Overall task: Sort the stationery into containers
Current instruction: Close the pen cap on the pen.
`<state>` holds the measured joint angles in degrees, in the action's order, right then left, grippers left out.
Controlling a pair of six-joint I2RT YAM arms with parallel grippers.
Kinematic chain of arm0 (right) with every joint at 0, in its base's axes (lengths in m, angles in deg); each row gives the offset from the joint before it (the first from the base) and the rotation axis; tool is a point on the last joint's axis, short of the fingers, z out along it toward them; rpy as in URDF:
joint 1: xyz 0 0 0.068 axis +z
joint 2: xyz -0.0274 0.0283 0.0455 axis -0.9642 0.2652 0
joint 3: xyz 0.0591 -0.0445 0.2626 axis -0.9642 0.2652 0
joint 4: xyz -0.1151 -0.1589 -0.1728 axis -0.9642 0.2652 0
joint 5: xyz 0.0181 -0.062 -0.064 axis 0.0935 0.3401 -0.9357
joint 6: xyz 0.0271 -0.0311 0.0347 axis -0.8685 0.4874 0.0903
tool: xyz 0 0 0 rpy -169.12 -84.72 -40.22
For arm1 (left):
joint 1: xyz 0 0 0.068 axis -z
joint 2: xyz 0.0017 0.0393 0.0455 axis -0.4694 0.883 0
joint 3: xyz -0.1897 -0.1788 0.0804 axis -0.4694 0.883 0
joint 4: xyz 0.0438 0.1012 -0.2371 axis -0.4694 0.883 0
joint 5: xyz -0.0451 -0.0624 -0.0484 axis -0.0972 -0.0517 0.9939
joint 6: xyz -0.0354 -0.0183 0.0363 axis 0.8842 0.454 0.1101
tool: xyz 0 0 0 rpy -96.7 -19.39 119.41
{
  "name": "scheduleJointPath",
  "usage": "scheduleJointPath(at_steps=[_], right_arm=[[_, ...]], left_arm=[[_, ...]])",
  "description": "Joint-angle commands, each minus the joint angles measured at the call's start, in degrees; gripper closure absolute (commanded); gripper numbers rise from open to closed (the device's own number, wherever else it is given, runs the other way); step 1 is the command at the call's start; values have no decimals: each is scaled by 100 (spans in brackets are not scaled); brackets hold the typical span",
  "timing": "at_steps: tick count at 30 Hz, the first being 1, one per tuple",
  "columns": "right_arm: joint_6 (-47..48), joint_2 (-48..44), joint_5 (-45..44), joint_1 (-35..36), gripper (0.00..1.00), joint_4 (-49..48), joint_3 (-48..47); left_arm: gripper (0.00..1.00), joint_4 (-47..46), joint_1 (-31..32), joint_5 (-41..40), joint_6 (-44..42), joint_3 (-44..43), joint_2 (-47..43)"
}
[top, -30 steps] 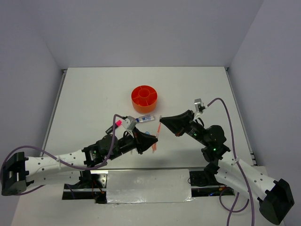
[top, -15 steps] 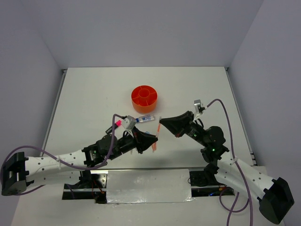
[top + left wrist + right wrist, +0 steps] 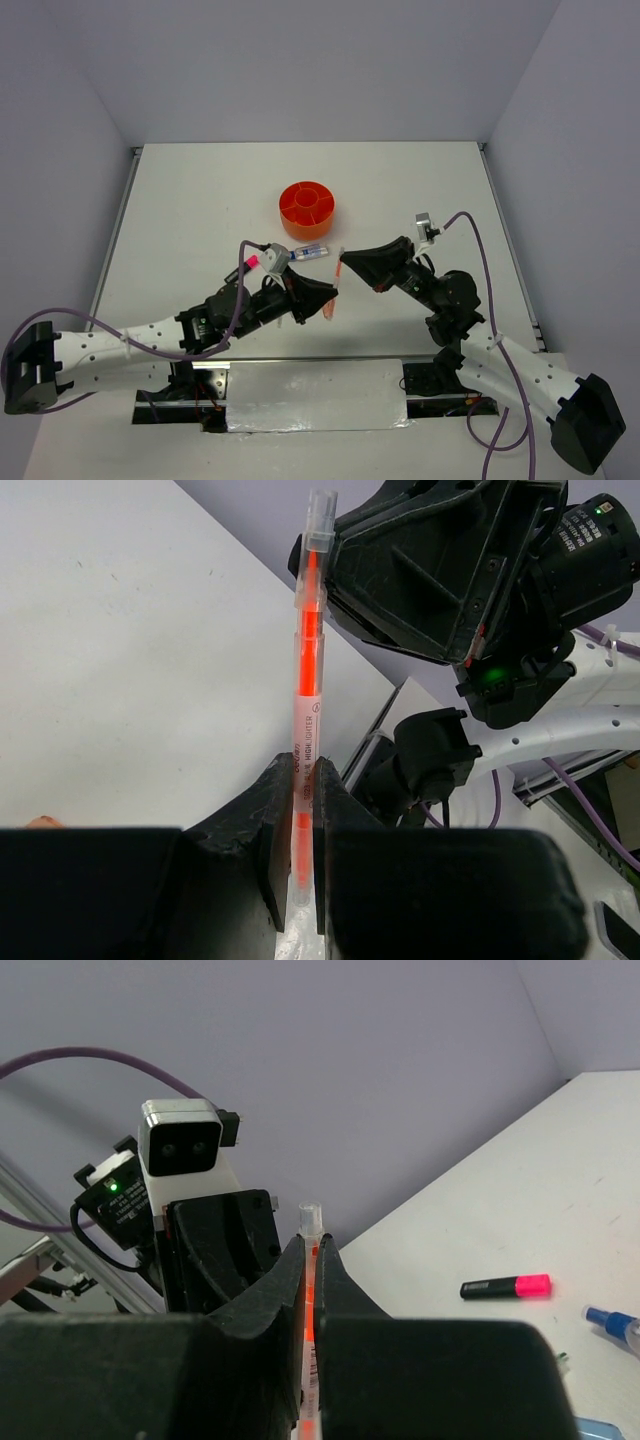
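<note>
A thin clear pen with an orange core (image 3: 335,285) is held in the air between both grippers, in front of the round orange tub (image 3: 306,208). My left gripper (image 3: 328,296) is shut on its lower part; in the left wrist view the pen (image 3: 308,670) rises upright from the jaws (image 3: 303,780). My right gripper (image 3: 345,266) is shut on its upper part; in the right wrist view the pen's clear tip (image 3: 311,1220) sticks out above the jaws (image 3: 312,1252). A blue-clear marker (image 3: 312,250) and a black highlighter with a pink cap (image 3: 250,264) lie on the table.
The right wrist view shows the pink-capped highlighter (image 3: 505,1287) and the blue-clear marker's end (image 3: 612,1322) on the white table, with the left wrist's camera (image 3: 183,1150) close behind the pen. Grey walls close in the table (image 3: 200,200) on three sides.
Both grippers stay shut on the pen. The left gripper has edged slightly right toward the right gripper; little else has moved.
</note>
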<state>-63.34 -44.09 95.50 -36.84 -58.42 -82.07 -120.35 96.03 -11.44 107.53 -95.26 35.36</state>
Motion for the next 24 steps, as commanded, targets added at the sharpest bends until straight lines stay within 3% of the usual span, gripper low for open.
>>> scheduleJointPath(at_steps=[1, 6, 16, 17, 21, 24], right_arm=[[-25, 35, 120, 124, 95, -210, 26], [-7, 27, 155, 160, 87, -192, 17], [160, -79, 146, 177, 81, 142, -18], [177, -96, 146, 177, 79, 177, -18], [239, -184, 155, 177, 53, 256, -1], [239, -228, 102, 186, 48, 318, -9]], left_arm=[[96, -742, 17, -128, -205, -368, 18], [97, -786, 17, -58, -293, -491, 115], [99, -664, 17, 162, -487, -623, 212], [99, -628, 26, 127, -487, -632, 194], [99, -558, 17, 39, -504, -579, 124], [99, -505, 17, -40, -478, -561, 115]])
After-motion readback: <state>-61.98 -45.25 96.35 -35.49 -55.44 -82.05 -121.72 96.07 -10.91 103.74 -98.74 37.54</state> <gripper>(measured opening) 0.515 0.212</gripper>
